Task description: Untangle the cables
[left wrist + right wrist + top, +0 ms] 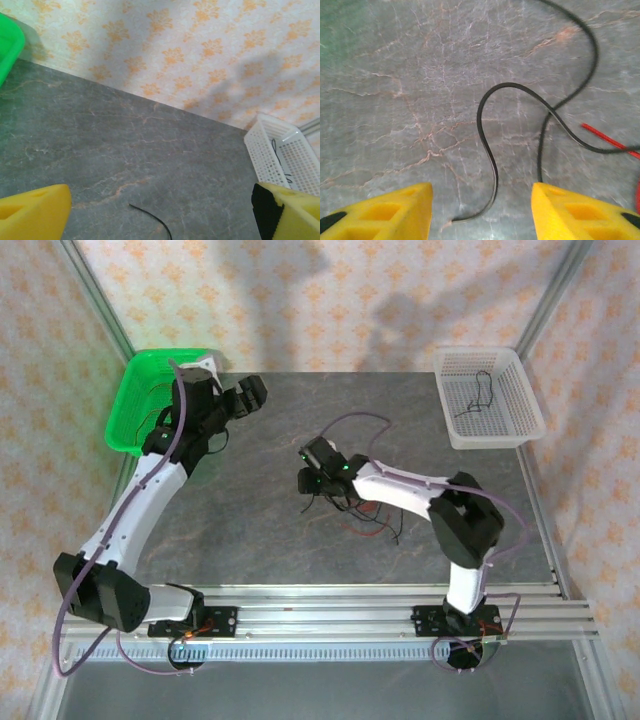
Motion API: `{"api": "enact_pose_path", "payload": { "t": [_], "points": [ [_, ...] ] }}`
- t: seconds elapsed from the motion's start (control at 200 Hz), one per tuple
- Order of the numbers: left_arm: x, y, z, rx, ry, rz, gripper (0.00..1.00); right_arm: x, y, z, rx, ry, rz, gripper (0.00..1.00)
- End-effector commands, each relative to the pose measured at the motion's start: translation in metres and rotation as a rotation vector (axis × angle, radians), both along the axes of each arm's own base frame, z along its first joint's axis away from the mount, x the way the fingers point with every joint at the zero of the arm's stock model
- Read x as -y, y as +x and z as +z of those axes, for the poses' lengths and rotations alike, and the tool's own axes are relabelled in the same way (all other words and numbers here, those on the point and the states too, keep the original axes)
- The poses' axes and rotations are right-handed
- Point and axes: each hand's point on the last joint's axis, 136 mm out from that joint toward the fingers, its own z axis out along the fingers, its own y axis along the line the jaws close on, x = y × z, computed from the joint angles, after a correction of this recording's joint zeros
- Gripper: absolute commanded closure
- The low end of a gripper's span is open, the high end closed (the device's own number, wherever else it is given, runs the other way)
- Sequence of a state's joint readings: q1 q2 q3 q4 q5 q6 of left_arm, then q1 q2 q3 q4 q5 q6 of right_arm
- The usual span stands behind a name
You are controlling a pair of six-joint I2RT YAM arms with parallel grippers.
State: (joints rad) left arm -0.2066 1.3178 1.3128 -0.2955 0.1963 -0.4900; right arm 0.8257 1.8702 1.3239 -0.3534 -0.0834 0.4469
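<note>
The right tool (480, 212) hangs low over the grey marbled tabletop (250, 530). Its yellow fingers (395, 210) are parted and grip nothing. The loose end of a thin black cable (487, 145) lies between them, with a thin red cable (607, 140) to the right. The left tool (245, 398), spread wide and empty, sits beside the green plastic basket (125, 415), well apart from these cables. A second black cable (478, 395) lies in the white mesh basket (525, 405).

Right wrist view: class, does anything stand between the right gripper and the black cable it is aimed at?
Nothing visible does. The black cable lies on the bare table, with its loose end in the gap of the open right gripper. A red cable lies off to the right, not in the path.
</note>
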Motion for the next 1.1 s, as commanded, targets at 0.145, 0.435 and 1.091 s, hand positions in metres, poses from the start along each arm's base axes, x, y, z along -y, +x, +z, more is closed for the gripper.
{"api": "enact_pose_path", "payload": {
  "t": [0.145,0.435,1.091],
  "points": [
    [0.011,-0.018,0.022,0.067,-0.025,-0.058,0.06,-0.009,0.021,-0.037,-0.013,-0.095,-0.012,0.52],
    [0.018,-0.025,0.008,0.047,-0.052,-0.096,0.07,-0.016,0.024,-0.025,0.000,-0.058,-0.025,1.00],
    [0.077,-0.078,-0.049,0.156,-0.180,-0.360,0.11,-0.011,-0.013,0.218,0.253,0.539,0.107,1.00]
  ]
}}
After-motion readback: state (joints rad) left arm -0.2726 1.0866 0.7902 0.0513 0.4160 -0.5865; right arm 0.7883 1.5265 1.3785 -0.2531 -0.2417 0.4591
